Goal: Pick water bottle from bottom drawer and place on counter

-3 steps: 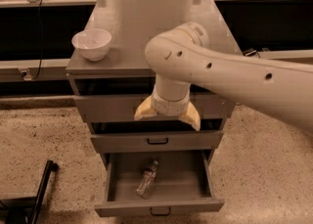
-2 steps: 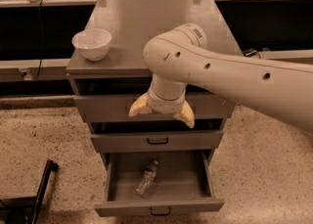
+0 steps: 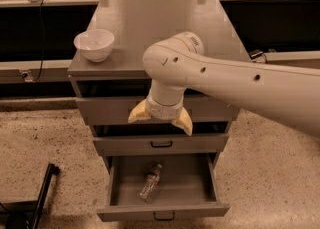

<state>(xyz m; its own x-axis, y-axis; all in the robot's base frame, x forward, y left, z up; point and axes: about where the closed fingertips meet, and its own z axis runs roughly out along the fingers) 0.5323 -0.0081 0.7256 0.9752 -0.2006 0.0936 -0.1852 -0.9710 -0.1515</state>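
Observation:
The water bottle [image 3: 150,181], clear with a white cap, lies on the floor of the open bottom drawer [image 3: 195,193], left of its middle. My gripper [image 3: 161,121] hangs at the end of the white arm, in front of the upper drawers and well above the bottle. Its two yellowish fingers [image 3: 138,114] are spread apart and hold nothing. The grey counter [image 3: 160,28] on top of the cabinet is partly covered by my arm.
A white bowl [image 3: 94,44] stands on the counter near its left front corner. The two shallower drawers [image 3: 161,144] above are shut. A black stand leg [image 3: 40,198] lies on the speckled floor at lower left. A pale ledge runs behind the cabinet.
My gripper has shifted a little to the left and downward in front of the upper drawers. The bottle and the drawer have not moved.

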